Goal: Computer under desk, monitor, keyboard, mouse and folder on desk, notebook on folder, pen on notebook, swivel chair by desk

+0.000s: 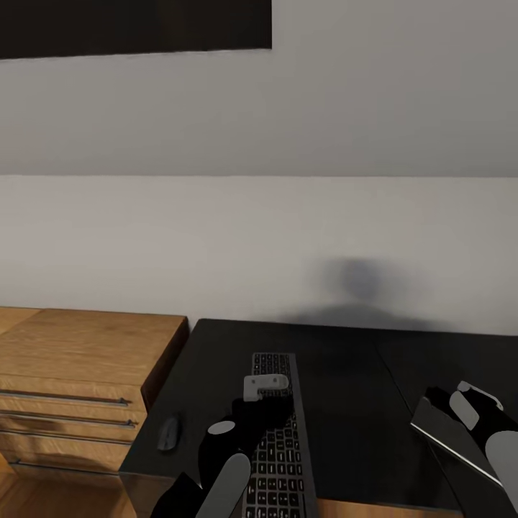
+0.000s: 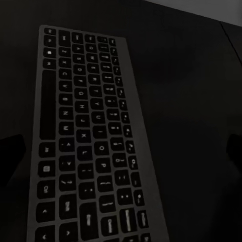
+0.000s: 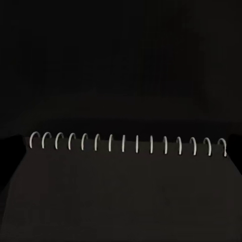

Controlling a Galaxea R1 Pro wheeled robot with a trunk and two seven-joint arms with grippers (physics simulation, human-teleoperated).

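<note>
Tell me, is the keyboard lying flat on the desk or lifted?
Flat. The keyboard rests on the black desk, with the left claw above it.

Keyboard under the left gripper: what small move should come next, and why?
Probably lift the left gripper straight up. The keyboard already lies flat on the desk with the mouse beside it, while the right gripper carries a spiral notebook.
</note>
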